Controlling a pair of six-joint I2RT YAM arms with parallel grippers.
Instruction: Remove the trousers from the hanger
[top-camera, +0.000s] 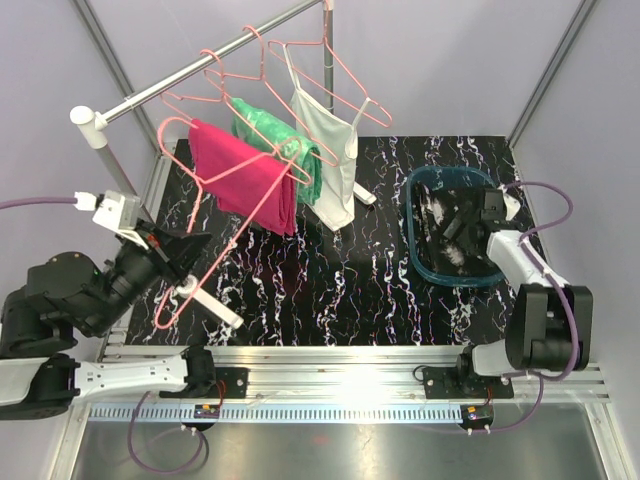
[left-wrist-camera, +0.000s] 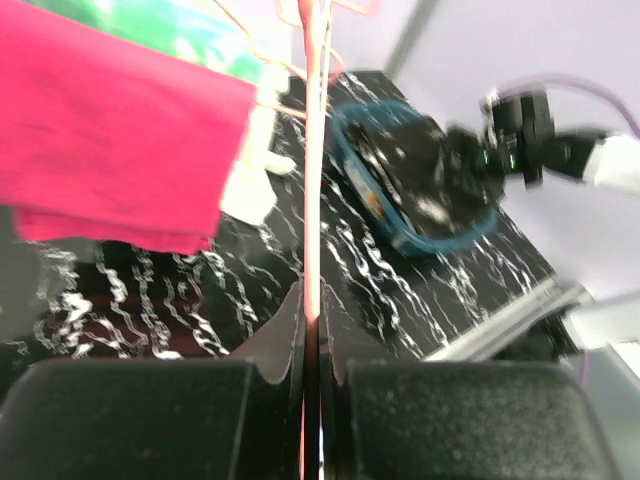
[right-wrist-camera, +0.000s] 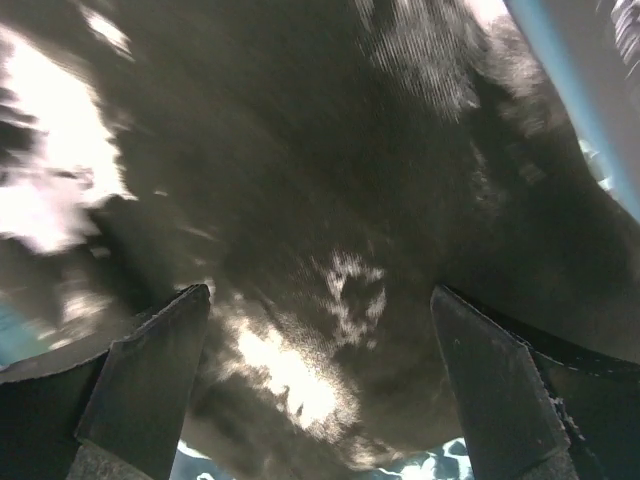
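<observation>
The magenta-pink trousers (top-camera: 245, 185) hang over a pink wire hanger (top-camera: 232, 238) on the rail; they also show in the left wrist view (left-wrist-camera: 110, 140). The green and white trousers (top-camera: 283, 147) hang just behind on another hanger, with a corner in the left wrist view (left-wrist-camera: 170, 25). My left gripper (top-camera: 200, 243) is shut on the pink hanger's wire (left-wrist-camera: 313, 180), which runs between its pads (left-wrist-camera: 315, 300). The black speckled trousers (top-camera: 450, 238) lie in the blue basket (top-camera: 418, 255). My right gripper (top-camera: 458, 228) is open just above them, with the cloth (right-wrist-camera: 330, 200) between its fingertips (right-wrist-camera: 325, 340).
A white strappy tank top (top-camera: 335, 165) hangs on a third pink hanger beside the green trousers. The metal rail (top-camera: 210, 60) slants from a white post (top-camera: 105, 140) at the left up to a pole at the back. A white rack foot (top-camera: 212, 306) lies near my left gripper.
</observation>
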